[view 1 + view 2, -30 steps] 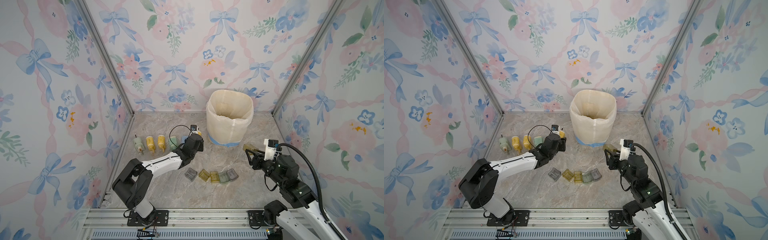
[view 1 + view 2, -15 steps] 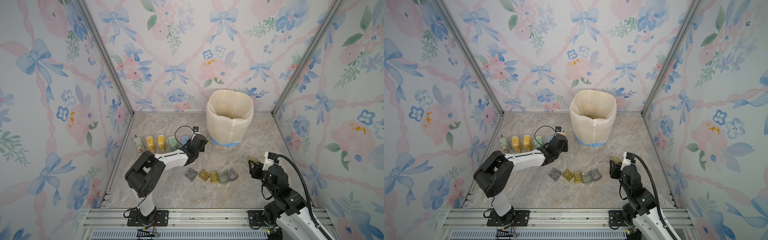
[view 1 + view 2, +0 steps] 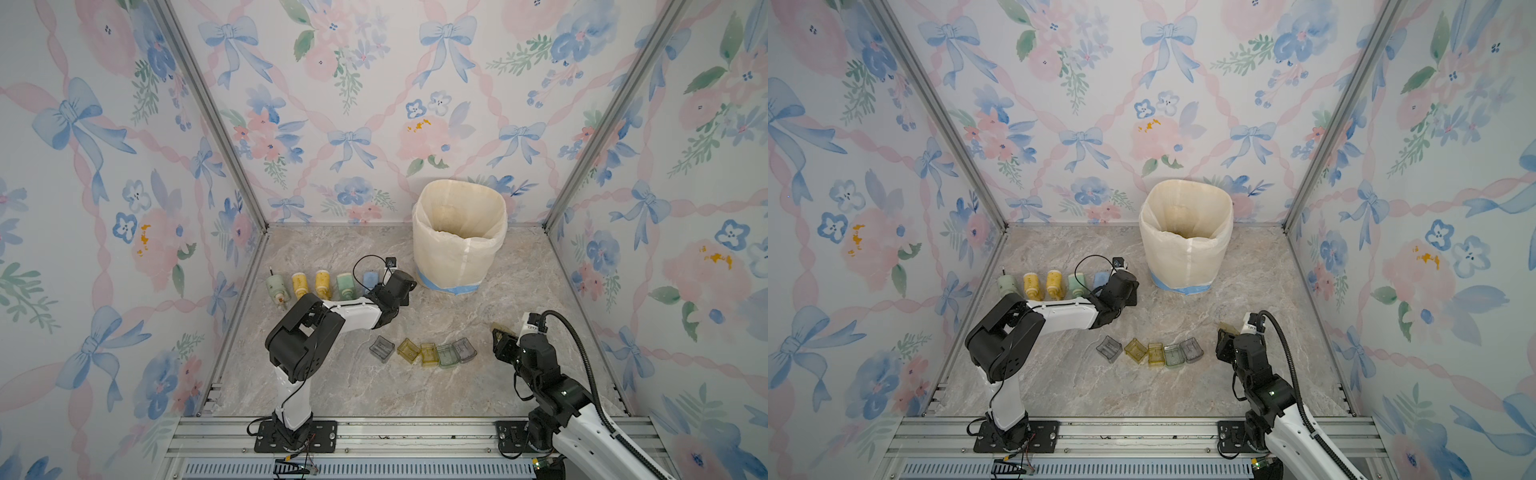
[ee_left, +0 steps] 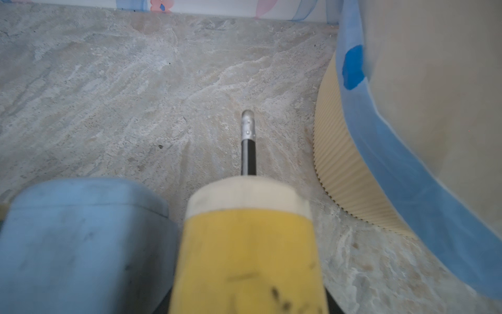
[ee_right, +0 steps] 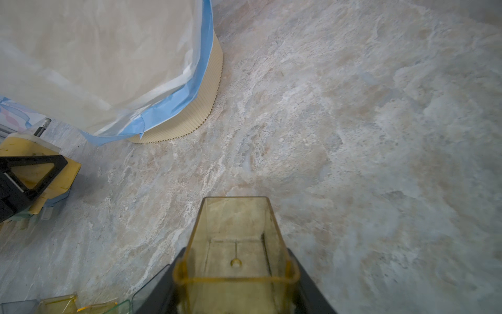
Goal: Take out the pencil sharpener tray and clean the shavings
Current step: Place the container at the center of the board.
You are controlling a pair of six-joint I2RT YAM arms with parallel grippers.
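Lined bin (image 3: 459, 237): stands at the back of the marble table (image 3: 519, 291) and serves as the reference. The bag is folded over its rim and the mouth is open upward, so it is the evident dump site for shavings.

Left gripper (image 5: 27, 176): just beside the bin's base on the left arm's side, jaws clamped on the yellow sharpener (image 4: 244, 244). Whether the sharpener rests on the table cannot be told. Likely reason for the hold: the body is kept steady at the bin-side end of the sharpener row (image 3: 322, 284), next to the blue sharpener (image 4: 81, 239).

Right gripper (image 3: 505, 345): in front of the bin, toward the right arm's base, fingers closed around the yellow tray (image 5: 233, 244). The hollow faces the wrist camera and looks free of shavings, with only a dull film. Judgement: emptying is done and set-down is due.

Tray row (image 3: 429, 353): five trays side by side in front of the bin. The held tray is near its right-arm end but apart. The line-up probably keeps finished trays sorted.

Crank handle (image 4: 248, 141): on the held sharpener, it points past the bin's base toward the back wall.
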